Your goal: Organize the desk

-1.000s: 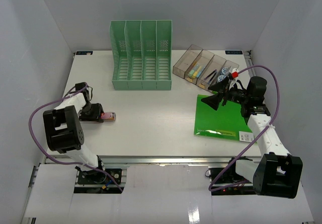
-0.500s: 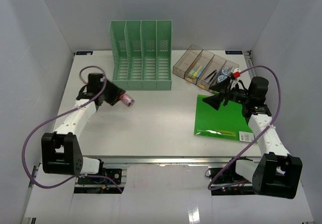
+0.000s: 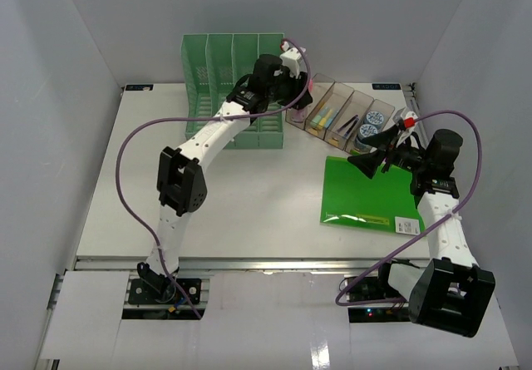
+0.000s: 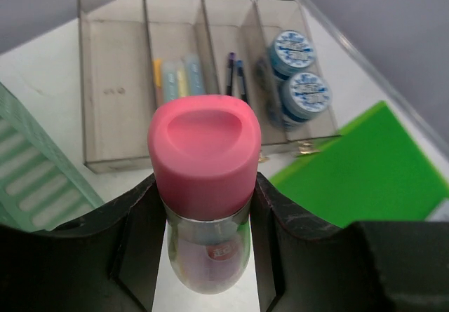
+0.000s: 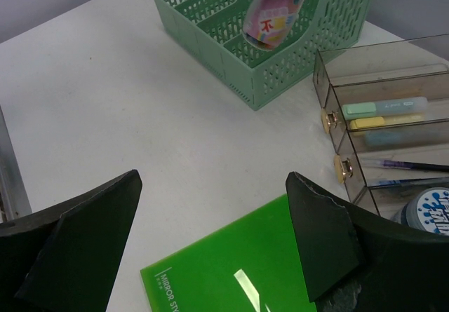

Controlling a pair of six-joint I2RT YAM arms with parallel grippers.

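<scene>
**Currently one arm loaded, the other free**

My left gripper [image 4: 205, 236] is clamped on a small pink-capped bottle [image 4: 203, 151] with a clear, printed body. Its two black fingers [image 4: 140, 235] press the body on either side, just below the cap. That arm stretches to the far side of the large, flat white desk [image 3: 241, 195] with its thin metal rail edges. It holds the bottle in the air beside the right end of the mint-green slotted plastic file rack [image 3: 233, 96], at the near edge of the smoky clear four-compartment organizer tray [image 4: 112, 73]. Which compartment lies under the bottle I cannot tell.

From my left wrist camera, counting from the left, the tray's second compartment holds pastel highlighters [image 4: 175, 80]. The third holds dark pens [image 4: 235, 70], and the fourth holds two round blue-lidded tins [image 4: 295, 49].

My right gripper [image 3: 371, 155] hovers with its jaws spread wide and nothing between them. It hangs above the far edge of the flat, bright green notebook [image 3: 366, 191], which lies on the right part of the desk, just in front of the tray. The rack stands at the desk's far middle, with the tray to its right.
</scene>
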